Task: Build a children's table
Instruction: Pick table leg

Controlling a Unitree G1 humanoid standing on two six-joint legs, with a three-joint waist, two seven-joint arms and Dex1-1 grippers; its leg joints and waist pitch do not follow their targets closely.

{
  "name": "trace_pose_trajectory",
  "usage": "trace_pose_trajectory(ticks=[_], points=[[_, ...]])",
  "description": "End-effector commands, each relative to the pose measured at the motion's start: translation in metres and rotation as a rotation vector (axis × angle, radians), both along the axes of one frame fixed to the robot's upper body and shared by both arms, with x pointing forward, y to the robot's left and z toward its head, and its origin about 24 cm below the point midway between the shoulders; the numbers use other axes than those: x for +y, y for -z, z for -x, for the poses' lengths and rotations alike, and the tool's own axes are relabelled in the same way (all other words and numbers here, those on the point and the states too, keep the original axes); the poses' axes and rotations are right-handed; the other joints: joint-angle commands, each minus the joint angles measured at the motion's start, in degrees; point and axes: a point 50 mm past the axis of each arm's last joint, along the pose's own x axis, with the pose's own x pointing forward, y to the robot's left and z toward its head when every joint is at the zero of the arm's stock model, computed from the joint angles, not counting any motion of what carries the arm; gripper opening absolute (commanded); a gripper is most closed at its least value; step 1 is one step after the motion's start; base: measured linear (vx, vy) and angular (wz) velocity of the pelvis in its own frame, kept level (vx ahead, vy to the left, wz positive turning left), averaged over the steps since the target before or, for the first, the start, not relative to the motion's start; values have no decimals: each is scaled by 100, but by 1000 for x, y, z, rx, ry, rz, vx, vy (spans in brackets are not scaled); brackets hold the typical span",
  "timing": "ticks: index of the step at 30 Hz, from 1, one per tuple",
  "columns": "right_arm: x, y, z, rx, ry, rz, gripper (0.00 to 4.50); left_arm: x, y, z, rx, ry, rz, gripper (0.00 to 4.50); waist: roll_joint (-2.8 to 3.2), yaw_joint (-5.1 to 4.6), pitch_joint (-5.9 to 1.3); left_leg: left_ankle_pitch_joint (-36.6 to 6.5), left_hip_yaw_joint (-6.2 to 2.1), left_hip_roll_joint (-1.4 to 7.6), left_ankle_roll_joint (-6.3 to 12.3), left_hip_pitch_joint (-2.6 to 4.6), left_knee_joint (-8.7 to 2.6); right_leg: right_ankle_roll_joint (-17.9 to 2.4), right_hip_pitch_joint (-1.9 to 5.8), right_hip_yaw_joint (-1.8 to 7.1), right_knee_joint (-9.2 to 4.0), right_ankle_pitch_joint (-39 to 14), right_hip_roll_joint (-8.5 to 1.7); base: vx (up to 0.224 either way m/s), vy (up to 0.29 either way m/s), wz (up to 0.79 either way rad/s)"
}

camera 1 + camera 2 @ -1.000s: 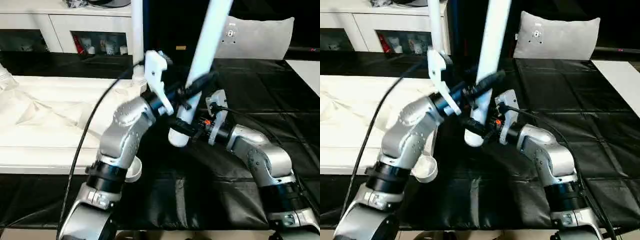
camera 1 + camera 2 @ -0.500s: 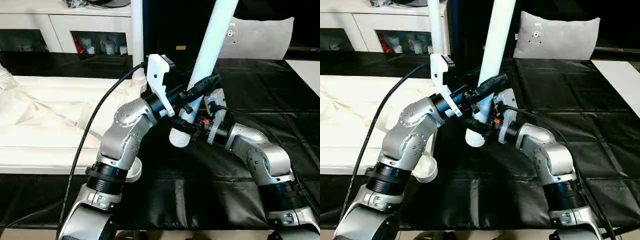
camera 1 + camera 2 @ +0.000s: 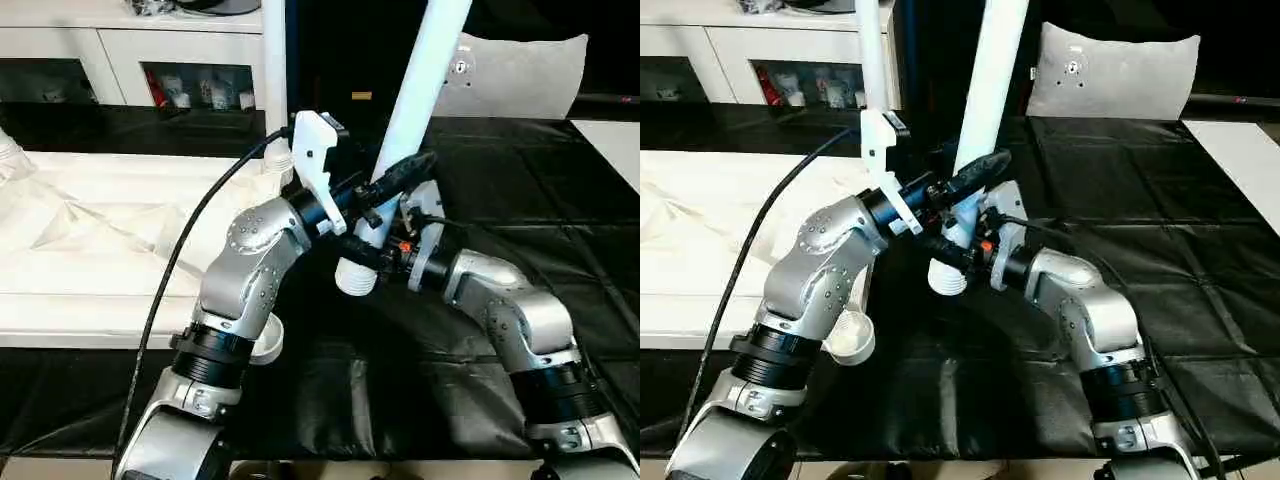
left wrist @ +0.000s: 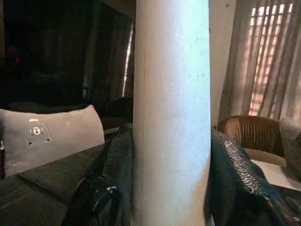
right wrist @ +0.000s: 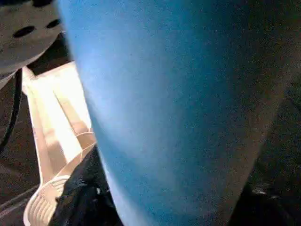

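Note:
A long white table leg point(image 3: 425, 70) hangs tilted over the black cover, its ribbed lower end point(image 3: 352, 278) just above the cover. My left gripper point(image 3: 400, 175) is shut on it at mid-height, and its black fingers point(image 4: 115, 183) press both sides of the leg. My right gripper point(image 3: 375, 255) is around the lower end, with a dark finger point(image 5: 80, 193) against the leg. The white tabletop point(image 3: 90, 240) lies upside down at the left, ribs up. Its near corner socket point(image 3: 268, 345) shows beside my left forearm. Another leg point(image 3: 274, 80) stands upright at its far corner.
The black-covered work surface point(image 3: 560, 210) spreads to the right and front. A grey pillow point(image 3: 525, 75) lies at the back right, and a white cabinet point(image 3: 130, 55) stands behind the tabletop. A black cable point(image 3: 185, 245) hangs over the tabletop from my left wrist.
My right gripper has narrowed around the leg's lower end and its arm has shifted a little left. The left grip is unchanged. The leg still leans to the right.

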Motion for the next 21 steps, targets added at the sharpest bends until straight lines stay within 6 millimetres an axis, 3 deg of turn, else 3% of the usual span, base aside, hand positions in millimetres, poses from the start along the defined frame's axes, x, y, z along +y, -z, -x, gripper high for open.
trace_pose_trajectory(ticks=[1, 9, 21], points=[[-5, 1, -1, 15, 19, 1, 280, 0, -11, 0, -60, -1, 4, 177, -62, -4, -399, -1057, -507, 1030, -405, 208, -600, -1697, 191, 426, -314, 22, -795, 0, 0, 0], [-12, -3, 0, -14, 5, 12, 361, 2, -12, -1, -63, -11, 5, 177, -55, 2, -400, -1045, -503, 1027, -394, 207, -595, -1715, 196, 421, -308, 54, -795, 0, 0, 0], [-10, -12, -2, -53, 10, -47, 366, -1, -11, -1, -61, 6, 7, 177, -42, -4, -408, -1013, -500, 1026, -383, 209, -595, -1750, 198, 416, -293, 188, -786, 0, 0, 0]])
